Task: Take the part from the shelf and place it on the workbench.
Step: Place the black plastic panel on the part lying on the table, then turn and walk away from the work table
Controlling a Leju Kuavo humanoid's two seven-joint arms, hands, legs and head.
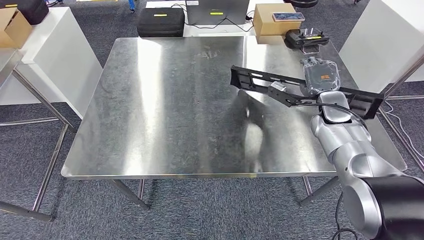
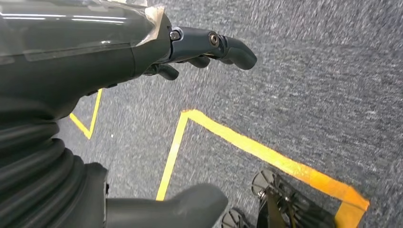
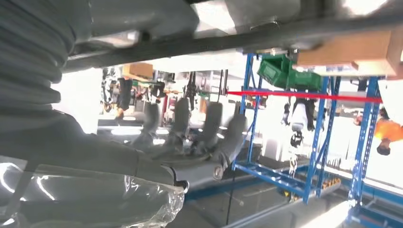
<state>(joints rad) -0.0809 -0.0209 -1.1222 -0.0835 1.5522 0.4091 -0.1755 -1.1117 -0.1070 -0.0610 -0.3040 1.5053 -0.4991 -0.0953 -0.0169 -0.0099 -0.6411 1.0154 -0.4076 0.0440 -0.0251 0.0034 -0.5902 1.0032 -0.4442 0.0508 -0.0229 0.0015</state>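
Where it crosses the right half of the head view, the part (image 1: 280, 87), a long black slotted bar, runs from the frame's centre toward the right edge above the workbench (image 1: 165, 115). Whether it touches the metal is hard to tell. The right hand (image 1: 322, 77) grips it near the middle, the fingers mostly hidden beneath a clear plastic cover. The workbench is a scuffed, reflective steel sheet on thin legs over grey carpet. The left hand (image 2: 209, 47) hangs over carpet marked with yellow tape (image 2: 266, 152), fingers loosely apart and holding nothing.
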